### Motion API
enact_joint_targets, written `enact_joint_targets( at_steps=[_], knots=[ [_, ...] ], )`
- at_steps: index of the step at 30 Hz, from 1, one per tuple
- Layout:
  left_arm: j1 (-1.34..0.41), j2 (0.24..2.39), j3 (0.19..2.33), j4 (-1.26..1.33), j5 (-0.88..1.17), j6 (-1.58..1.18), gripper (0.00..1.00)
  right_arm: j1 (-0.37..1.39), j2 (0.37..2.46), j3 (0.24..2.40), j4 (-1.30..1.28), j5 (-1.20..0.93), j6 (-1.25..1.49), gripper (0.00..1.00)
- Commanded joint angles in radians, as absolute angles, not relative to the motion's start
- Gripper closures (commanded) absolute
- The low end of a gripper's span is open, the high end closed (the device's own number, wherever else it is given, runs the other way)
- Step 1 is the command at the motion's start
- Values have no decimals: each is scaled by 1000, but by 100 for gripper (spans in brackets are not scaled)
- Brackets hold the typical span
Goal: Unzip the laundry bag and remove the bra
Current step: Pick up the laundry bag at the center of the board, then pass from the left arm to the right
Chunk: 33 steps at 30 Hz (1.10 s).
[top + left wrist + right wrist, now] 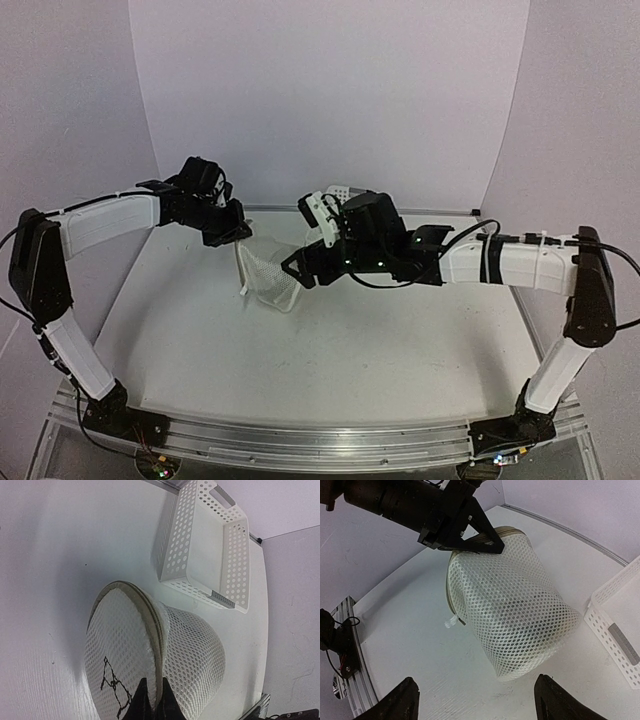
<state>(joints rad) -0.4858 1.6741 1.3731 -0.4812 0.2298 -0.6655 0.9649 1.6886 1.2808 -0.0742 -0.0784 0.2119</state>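
Note:
The laundry bag, white mesh, is held up off the table by my left gripper, expanded into a cylinder. My left gripper is shut on the wire rim where the lid meets the wall. It shows at the bag's upper rim in the right wrist view and in the top view. The round lid carries a small black mark. A white zipper pull hangs from the rim. My right gripper is open and empty, just short of the bag's closed end. No bra shows.
A white lattice plastic basket stands on the table beyond the bag, and its corner shows in the right wrist view. The metal rail at the table's near edge holds both arm bases.

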Motion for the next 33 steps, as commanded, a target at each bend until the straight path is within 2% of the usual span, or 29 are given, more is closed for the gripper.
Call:
enact_joint_targets(
  at_steps=[1,14,26,30,33],
  knots=[
    [-501,1596,1353,-434,202,-752,100,1010,1763,1382,5,46,266,20],
    [-534,1573,1327,-400,195,-841,100,1069,1935,1528,103,114,337,21],
    [-546,1593,1345,-391,192,-854,100,1108,2091,1654,107,199,295,21],
    [-547,1597,1347,-390,191,-861,100,1117,2133,1687,109,243,287,24],
    [-548,1597,1346,-386,197,-866,100,1119,2155,1703,109,268,286,30]
  ],
)
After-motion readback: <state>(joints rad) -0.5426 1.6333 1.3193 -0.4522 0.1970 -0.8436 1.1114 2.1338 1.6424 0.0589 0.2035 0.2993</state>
